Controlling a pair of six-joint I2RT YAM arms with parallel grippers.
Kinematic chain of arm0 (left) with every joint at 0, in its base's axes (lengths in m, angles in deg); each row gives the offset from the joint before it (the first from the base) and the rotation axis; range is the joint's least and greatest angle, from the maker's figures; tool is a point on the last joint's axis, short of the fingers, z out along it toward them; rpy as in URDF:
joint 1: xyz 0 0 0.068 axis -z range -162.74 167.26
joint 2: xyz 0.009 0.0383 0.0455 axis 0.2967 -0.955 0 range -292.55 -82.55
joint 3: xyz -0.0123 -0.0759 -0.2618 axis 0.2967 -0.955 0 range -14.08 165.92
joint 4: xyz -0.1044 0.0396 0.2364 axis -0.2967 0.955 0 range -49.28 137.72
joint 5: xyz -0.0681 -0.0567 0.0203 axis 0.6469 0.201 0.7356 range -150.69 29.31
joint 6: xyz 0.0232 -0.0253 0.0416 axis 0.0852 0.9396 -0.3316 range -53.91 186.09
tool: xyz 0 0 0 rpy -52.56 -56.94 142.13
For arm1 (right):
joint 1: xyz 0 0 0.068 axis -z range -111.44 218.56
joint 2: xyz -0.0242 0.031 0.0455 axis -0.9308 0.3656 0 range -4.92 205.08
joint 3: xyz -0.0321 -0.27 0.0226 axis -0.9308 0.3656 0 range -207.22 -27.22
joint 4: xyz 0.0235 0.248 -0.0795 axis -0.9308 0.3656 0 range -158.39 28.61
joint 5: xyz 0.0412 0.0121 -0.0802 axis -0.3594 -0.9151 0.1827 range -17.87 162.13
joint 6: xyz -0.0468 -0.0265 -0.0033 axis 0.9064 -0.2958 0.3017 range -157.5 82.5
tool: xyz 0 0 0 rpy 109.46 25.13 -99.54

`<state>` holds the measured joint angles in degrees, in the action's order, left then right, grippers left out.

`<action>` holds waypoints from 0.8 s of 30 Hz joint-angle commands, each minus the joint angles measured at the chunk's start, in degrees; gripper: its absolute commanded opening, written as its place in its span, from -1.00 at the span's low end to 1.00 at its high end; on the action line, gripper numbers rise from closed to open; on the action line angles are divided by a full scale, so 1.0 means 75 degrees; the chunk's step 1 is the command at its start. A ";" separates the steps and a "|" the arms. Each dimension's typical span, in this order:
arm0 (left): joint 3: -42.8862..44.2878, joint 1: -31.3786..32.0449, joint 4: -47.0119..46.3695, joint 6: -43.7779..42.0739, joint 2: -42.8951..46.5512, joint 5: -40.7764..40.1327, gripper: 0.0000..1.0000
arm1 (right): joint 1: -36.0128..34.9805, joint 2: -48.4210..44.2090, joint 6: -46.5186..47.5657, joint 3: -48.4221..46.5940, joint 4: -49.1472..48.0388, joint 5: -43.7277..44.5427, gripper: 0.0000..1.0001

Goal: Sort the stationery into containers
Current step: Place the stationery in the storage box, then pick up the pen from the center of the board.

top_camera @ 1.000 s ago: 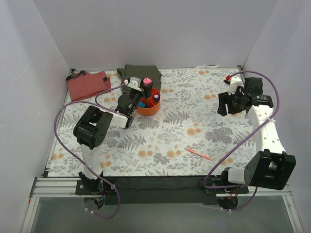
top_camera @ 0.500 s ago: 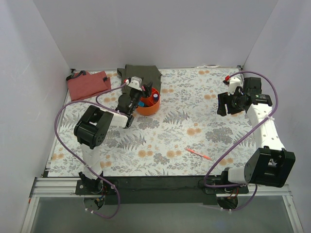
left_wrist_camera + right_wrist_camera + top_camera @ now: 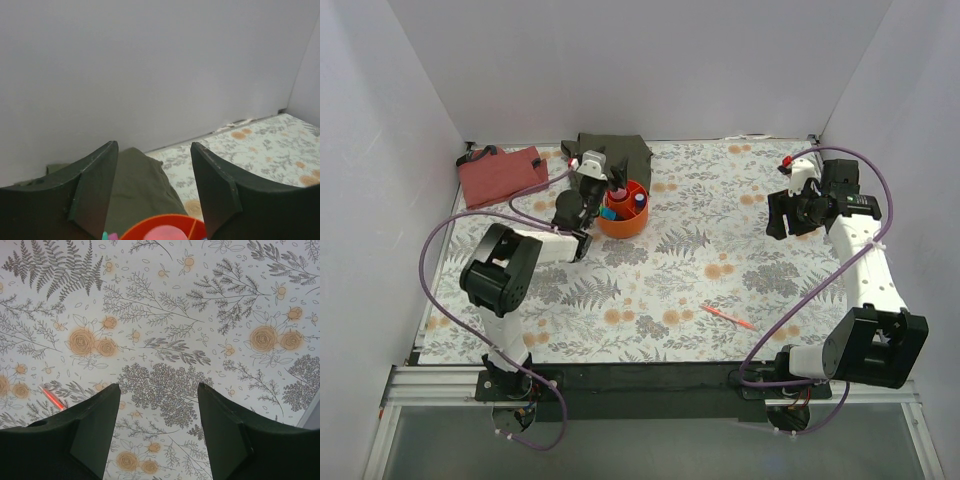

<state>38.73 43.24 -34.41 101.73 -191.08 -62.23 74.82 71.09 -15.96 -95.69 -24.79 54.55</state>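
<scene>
Orange-red pen [image 3: 728,318] lies flat on bench [image 3: 720,250], long axis diagonal, left of right fingers [image 3: 90,435]; these and left fingers [image 3: 95,185] apart, empty.

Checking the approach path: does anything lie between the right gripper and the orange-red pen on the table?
Nothing visible does. Only bare floral table separates the open right gripper from the orange-red pen.
</scene>
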 commanded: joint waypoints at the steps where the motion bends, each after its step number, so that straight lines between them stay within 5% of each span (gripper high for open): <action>1: 0.0597 -0.0042 -0.0630 -0.0953 0.1403 -0.0718 0.29 | -0.0108 -0.0361 0.0490 -0.0176 0.0152 -0.0689 0.43; 5: 0.1428 -0.0345 0.2744 -0.1097 0.2258 -0.1890 0.61 | -0.0809 -0.0618 0.1380 0.0163 0.0456 -0.0633 0.37; 6: 0.1825 -0.0660 0.3576 -0.0898 0.2573 -0.2055 0.68 | -0.1600 -0.0712 0.1742 0.0454 0.0527 -0.0481 0.36; 10: 0.2415 -0.1353 0.7711 0.0191 0.3056 -0.2045 0.76 | -0.3387 -0.1285 0.1816 0.1428 0.0563 0.0339 0.35; 13: 0.2205 -0.1728 0.9121 0.0683 0.3396 -0.1671 0.80 | -0.4080 -0.1380 0.1734 0.2199 0.0364 0.0923 0.35; 24: 0.0891 -0.2034 0.9806 0.1191 0.4287 -0.1412 0.80 | -0.5685 -0.0912 0.1183 0.2918 -0.0738 0.2028 0.27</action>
<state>45.27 28.94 35.40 109.36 -162.95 -74.10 35.78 62.85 -5.18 -74.53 -24.95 66.46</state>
